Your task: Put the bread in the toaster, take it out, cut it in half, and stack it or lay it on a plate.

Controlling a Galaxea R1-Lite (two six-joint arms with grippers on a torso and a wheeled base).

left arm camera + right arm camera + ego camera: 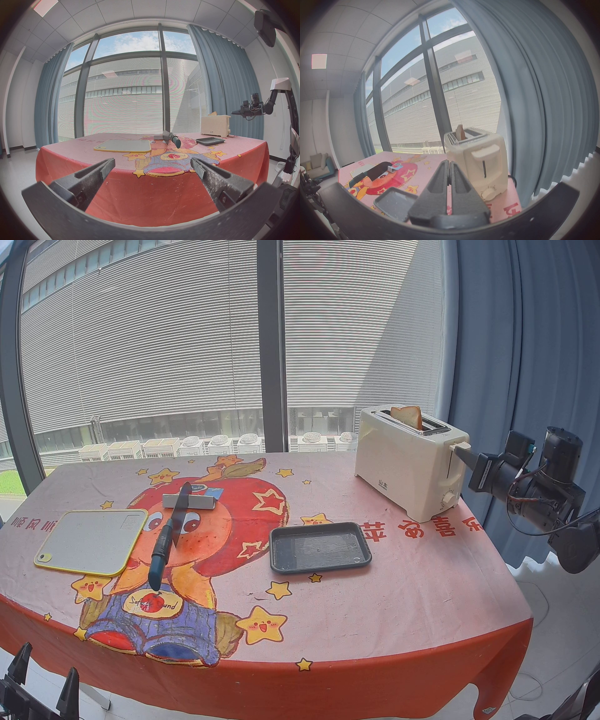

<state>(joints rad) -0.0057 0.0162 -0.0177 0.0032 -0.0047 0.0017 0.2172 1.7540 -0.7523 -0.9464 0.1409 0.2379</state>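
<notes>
Tall dark-framed windows (150, 340) look out on a grey louvred building (125, 103) under a bright, cloudy sky, with blue-grey curtains (525, 334) hanging at either side. The ceiling (125, 12) is white tiles with a lit panel (318, 61). A sofa (317, 162) with pale cushions stands by the far wall on a light floor (15, 175).

Left gripper (153, 163), fingers (90, 181) apart, table (78, 148) beyond, knife (172, 138), toaster (215, 125)
</notes>
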